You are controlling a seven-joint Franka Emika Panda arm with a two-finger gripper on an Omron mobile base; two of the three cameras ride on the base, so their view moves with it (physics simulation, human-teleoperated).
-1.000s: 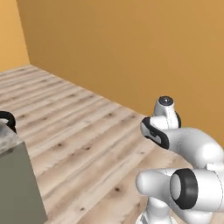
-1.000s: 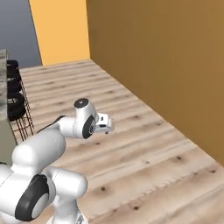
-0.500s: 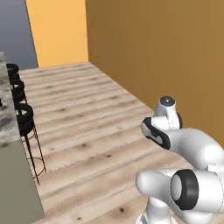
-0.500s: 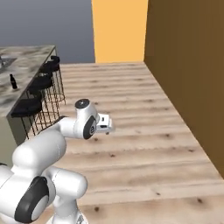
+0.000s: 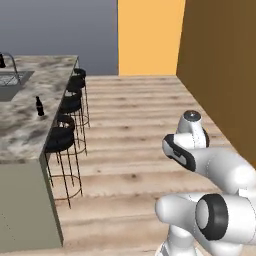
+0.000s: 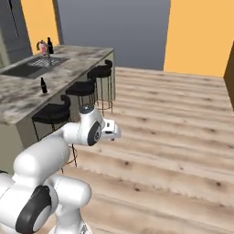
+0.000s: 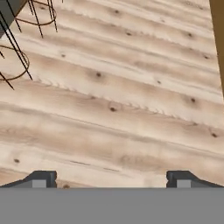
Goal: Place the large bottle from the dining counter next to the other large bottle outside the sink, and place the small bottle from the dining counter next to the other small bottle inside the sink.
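Faced a wide stretch of bare plank floor (image 5: 135, 130), open between the table (image 5: 25, 135) on the left and a brown wall (image 5: 220, 60) on the right, closed at the far end by an orange wall (image 5: 147, 35) and a grey wall (image 5: 60, 25). Noted the table's long speckled top running away from the base, its near corner close by in the left base view, with a row of black stools (image 5: 62, 137) tucked along its floor-side edge. Saw the sink (image 6: 34, 66) sunk in the far part of that top. Found the small bottle (image 5: 39, 106) upright on the top between the sink and the stool-side edge, well apart from the arm. Made out the other large bottle (image 6: 50, 45) beyond the sink, with the large bottle (image 6: 43, 47) just beside it near the tap (image 5: 10, 62). Held the jaws wide apart over bare floor, nothing between them. Compared with half a second before: whole view swung with the base, more of the table and the sink brought in.
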